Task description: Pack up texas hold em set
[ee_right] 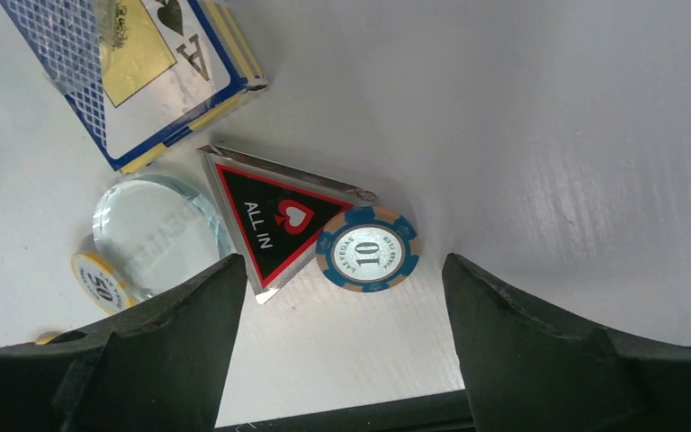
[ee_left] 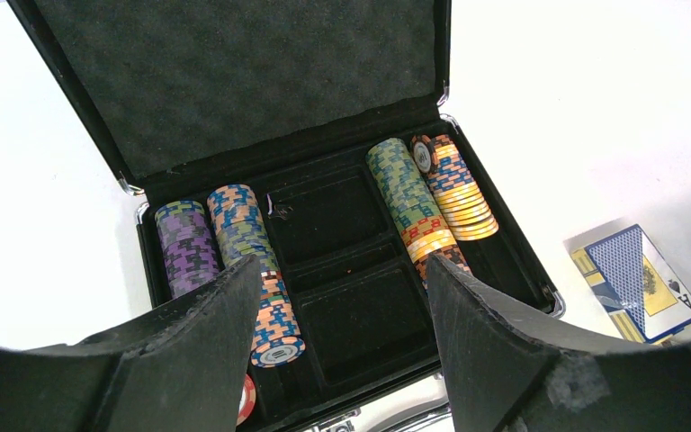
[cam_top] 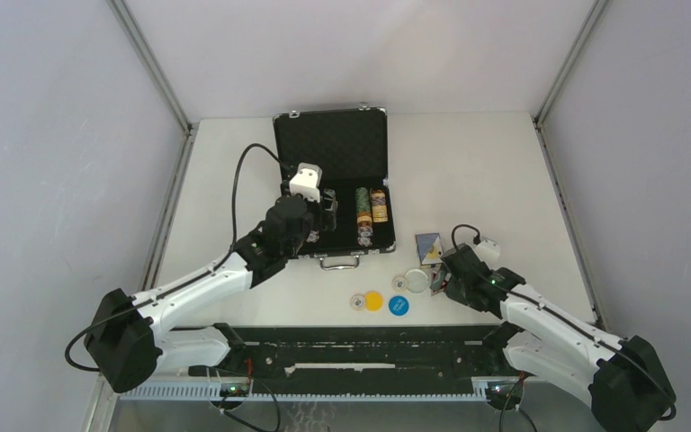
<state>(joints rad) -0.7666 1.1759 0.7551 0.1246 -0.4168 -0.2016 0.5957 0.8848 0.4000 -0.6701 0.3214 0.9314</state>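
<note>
— Why is the briefcase (cam_top: 328, 148) laid open on the table (cam_top: 468, 171)?
— Presumably for loading: chip stacks (ee_left: 409, 193) are seated inside, and the left end effector (ee_left: 340, 270) is held open above. The right end effector (ee_right: 342, 265) is spread, empty, over the triangle token (ee_right: 274, 220) and blue chip (ee_right: 367, 249).

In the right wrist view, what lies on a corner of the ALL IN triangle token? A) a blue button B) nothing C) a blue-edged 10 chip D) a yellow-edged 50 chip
C: the blue-edged 10 chip overlaps one corner of the triangle token.
</note>
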